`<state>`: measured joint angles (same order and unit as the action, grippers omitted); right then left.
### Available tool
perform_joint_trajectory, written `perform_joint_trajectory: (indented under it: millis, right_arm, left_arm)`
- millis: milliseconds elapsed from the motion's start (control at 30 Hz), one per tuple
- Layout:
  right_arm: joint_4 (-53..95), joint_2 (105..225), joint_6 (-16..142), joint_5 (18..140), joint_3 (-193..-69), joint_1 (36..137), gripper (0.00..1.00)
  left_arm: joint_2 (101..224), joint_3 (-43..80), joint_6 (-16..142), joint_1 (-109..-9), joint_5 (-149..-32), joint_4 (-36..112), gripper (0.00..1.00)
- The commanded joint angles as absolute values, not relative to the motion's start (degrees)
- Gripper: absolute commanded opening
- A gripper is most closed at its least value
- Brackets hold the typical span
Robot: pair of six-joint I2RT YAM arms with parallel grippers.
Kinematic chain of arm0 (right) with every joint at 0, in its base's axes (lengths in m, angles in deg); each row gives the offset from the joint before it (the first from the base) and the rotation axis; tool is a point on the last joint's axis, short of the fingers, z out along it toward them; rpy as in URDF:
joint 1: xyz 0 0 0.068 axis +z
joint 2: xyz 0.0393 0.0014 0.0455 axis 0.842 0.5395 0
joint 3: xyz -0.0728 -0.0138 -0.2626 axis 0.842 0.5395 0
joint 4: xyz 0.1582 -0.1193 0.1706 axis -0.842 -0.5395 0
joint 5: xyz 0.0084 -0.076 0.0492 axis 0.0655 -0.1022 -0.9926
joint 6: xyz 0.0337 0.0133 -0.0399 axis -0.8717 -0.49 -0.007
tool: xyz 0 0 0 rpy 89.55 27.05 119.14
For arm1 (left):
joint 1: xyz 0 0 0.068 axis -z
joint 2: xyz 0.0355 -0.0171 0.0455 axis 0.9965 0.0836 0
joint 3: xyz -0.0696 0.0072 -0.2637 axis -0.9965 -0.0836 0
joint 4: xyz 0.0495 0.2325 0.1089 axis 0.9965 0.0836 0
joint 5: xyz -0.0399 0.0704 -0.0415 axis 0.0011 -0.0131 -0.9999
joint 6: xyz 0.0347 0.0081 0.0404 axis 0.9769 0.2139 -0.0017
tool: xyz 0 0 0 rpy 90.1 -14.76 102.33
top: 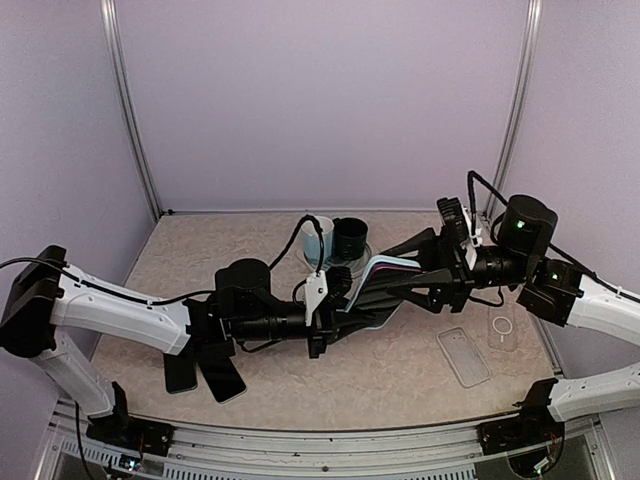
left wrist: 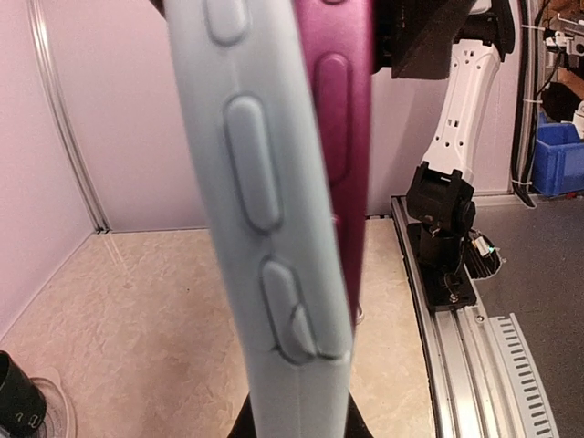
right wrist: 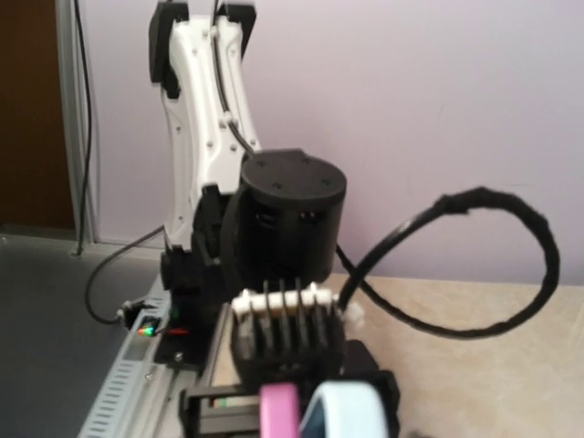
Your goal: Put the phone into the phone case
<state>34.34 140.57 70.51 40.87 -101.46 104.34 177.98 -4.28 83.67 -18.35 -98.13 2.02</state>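
The blue phone case and the pink phone are held up in the air over the middle of the table, pressed side by side. Their long side runs from the left gripper across to the right gripper. The left gripper is pinched tight on the phone case. The right gripper is half open; whether it is pressing cannot be told. The phone seems not pushed all the way in.

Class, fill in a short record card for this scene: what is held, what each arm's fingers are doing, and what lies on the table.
Held item: light blue case with magenta phone against it, lifted above the table
Left fingers: shut on the case
Right fingers: at the item's other end, half open, grip unclear
Table, right side: two clear cases
Table, left side: two dark phones
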Motion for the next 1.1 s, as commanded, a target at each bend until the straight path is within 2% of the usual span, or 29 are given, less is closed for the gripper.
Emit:
perform_joint_trajectory:
  millis: [0, 67, 100, 233, 300, 333, 433, 467, 500, 567, 600, 667, 733, 867, 900, 967, 1067]
  right_arm:
    - [29.4, 141.3, 72.2, 40.5, -101.9, 104.3, 0.51]
    - [28.2, 141.5, 72.9, 42.1, -101.3, 104.2, 0.55]
    - [28.1, 141.5, 72.9, 42.1, -101.2, 104.1, 0.53]
    - [28.8, 141.9, 72.8, 40.6, -101.4, 104.0, 0.24]
    - [27.3, 142.4, 73.6, 41.4, -101.8, 104.0, 0.04]
    - [26.7, 142.5, 73.9, 41.9, -101.8, 104.0, 0.00]
    - [27.3, 142.2, 74.1, 42.7, -101.3, 103.9, 0.00]
    - [27.8, 141.9, 74.1, 43.0, -101.2, 103.9, 0.00]
    - [28.2, 141.7, 74.1, 43.2, -101.1, 103.9, 0.00]
    - [28.7, 141.5, 74.2, 43.6, -101.1, 103.9, 0.00]
    - [28.8, 141.5, 74.3, 43.8, -101.1, 103.9, 0.00]
    - [28.9, 141.5, 74.4, 44.1, -101.3, 104.0, 0.00]
    - [28.8, 141.4, 74.8, 44.0, -101.5, 103.9, 0.00]
    - [29.5, 141.0, 75.5, 43.3, -101.5, 103.9, 0.00]
    - [30.0, 141.1, 75.4, 42.7, -101.5, 103.9, 0.00]
    - [30.2, 141.4, 75.3, 41.9, -101.7, 103.9, 0.00]
    - [29.3, 141.5, 75.7, 42.2, -102.0, 104.0, 0.00]
  left_arm:
    - [176.9, -5.5, 85.9, -18.1, -95.7, -5.4, 0.00]
    - [177.1, -6.0, 85.9, -18.1, -96.3, -6.2, 0.00]
    - [177.2, -6.1, 86.0, -18.1, -96.6, -6.1, 0.00]
    - [177.7, -6.8, 86.0, -18.1, -97.1, -6.5, 0.00]
    - [177.6, -7.1, 85.9, -18.1, -97.1, -7.3, 0.00]
    - [177.4, -7.0, 85.8, -18.1, -97.2, -7.3, 0.00]
    - [177.6, -6.3, 85.3, -18.1, -97.9, -6.4, 0.00]
    - [177.7, -5.8, 85.0, -18.1, -97.9, -5.8, 0.03]
    - [177.8, -5.3, 84.3, -18.1, -97.9, -4.9, 0.12]
    - [178.1, -4.3, 83.0, -18.1, -98.1, -4.0, 0.43]
    - [178.1, -3.9, 82.3, -18.1, -98.6, -3.8, 0.53]
    - [178.4, -2.7, 80.8, -18.1, -99.5, -3.3, 0.57]
    - [178.7, -1.3, 79.8, -18.1, -99.2, -2.2, 0.51]
    - [179.6, 0.0, 80.0, -18.0, -99.9, -1.0, 0.30]
    - [180.1, 0.5, 80.2, -18.0, -100.5, -0.5, 0.23]
    - [180.9, 1.7, 80.1, -18.0, -100.8, 0.7, 0.03]
    - [181.5, 2.3, 80.3, -18.0, -100.1, 1.2, 0.00]
